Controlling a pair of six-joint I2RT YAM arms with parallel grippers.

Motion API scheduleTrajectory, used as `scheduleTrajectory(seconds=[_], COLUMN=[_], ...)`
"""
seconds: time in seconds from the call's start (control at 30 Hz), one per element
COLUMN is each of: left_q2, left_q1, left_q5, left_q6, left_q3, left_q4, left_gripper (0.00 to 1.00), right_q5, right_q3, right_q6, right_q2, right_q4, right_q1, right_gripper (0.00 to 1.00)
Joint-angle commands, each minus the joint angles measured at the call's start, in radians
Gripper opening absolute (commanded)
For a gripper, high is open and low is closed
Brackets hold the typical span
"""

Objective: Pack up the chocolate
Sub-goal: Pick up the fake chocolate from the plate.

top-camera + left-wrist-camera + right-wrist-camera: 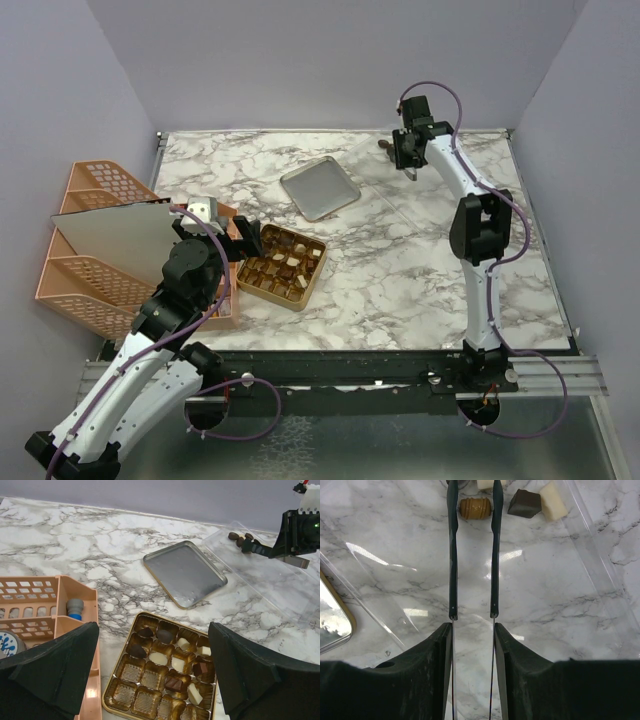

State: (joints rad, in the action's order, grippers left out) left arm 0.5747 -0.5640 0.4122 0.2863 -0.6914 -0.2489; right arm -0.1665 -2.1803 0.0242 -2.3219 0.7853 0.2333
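The golden-brown tray (pixel 111 680) sits below my open left gripper (pixel 154 630), whose jaws stand wide apart over it. Several dark, brown and cream chocolate pieces (pixel 159 658) fill its far and right compartments; the near-left ones show bare. At the far right of the table my right gripper (pixel 473 627) is shut on thin tweezers (pixel 452 555). Their tips flank a light brown barrel-shaped chocolate (pixel 475 508), with a dark piece (pixel 524 503) and a cream piece (pixel 553 507) beside it. From above, these loose chocolates (pixel 383 148) lie by the right gripper (pixel 407 150).
A square metal lid (pixel 320 188) lies silvery side up between the tray and the loose pieces. A clear plastic sheet (pixel 570 580) covers the marble under the right gripper. Orange mesh baskets (pixel 95 250) holding a small bottle (pixel 75 608) stand left of the tray.
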Motion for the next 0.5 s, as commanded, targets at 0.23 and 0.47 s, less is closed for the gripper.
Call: scheduleTrajectory(seconds=[0.23,0.47], left_q2=[-0.01,-0.014], left_q1=[0.001,0.001], left_q5=[0.025,0.027], left_q6=[-0.015,-0.015], left_q3=[0.01,0.01], left_q4=[0.016,0.017], left_gripper=[0.99,0.99], right_q5=[0.007,-0.001], right_q3=[-0.062,0.023], right_q6=[-0.016,-0.007], right_q2=[-0.055,0.023], right_q4=[0.035,0.02], right_q1=[-0.008,-0.008], right_gripper=[0.38,0.35])
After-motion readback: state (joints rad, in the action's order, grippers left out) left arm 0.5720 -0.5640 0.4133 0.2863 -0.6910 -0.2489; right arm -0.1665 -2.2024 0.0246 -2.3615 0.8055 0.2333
